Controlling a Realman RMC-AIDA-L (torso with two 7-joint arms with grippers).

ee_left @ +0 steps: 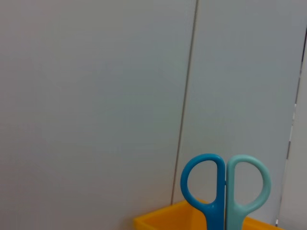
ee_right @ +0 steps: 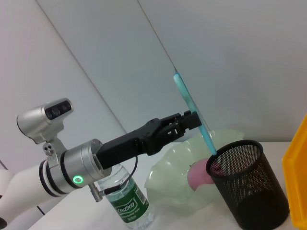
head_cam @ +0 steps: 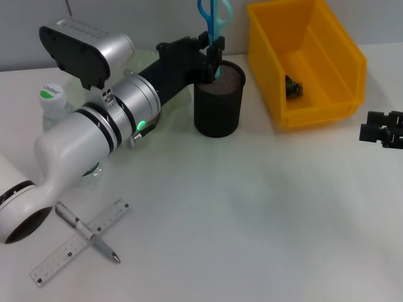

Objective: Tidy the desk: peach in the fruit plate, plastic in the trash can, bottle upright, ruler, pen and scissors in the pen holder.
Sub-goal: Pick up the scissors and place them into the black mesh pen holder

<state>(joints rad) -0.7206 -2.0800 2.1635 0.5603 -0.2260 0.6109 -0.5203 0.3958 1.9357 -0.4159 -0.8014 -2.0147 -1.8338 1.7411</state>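
Observation:
My left gripper (head_cam: 213, 60) is shut on the blue scissors (head_cam: 214, 16) and holds them upright, handles up. Their tips are at the rim of the black mesh pen holder (head_cam: 218, 100). In the right wrist view the scissors (ee_right: 192, 105) slant down to the rim of the pen holder (ee_right: 247, 187). Behind it the pink peach (ee_right: 197, 175) lies in the pale green fruit plate (ee_right: 168, 167). The bottle (head_cam: 53, 104) stands upright at the left, its green label visible in the right wrist view (ee_right: 127, 206). The ruler (head_cam: 82, 242) and the pen (head_cam: 88, 231) lie crossed near the front left.
The yellow bin (head_cam: 308, 63) stands right of the pen holder, with a small dark crumpled thing (head_cam: 291, 87) inside. My right gripper (head_cam: 381, 129) is raised at the far right edge. My left arm (head_cam: 94, 138) stretches across the left part of the table.

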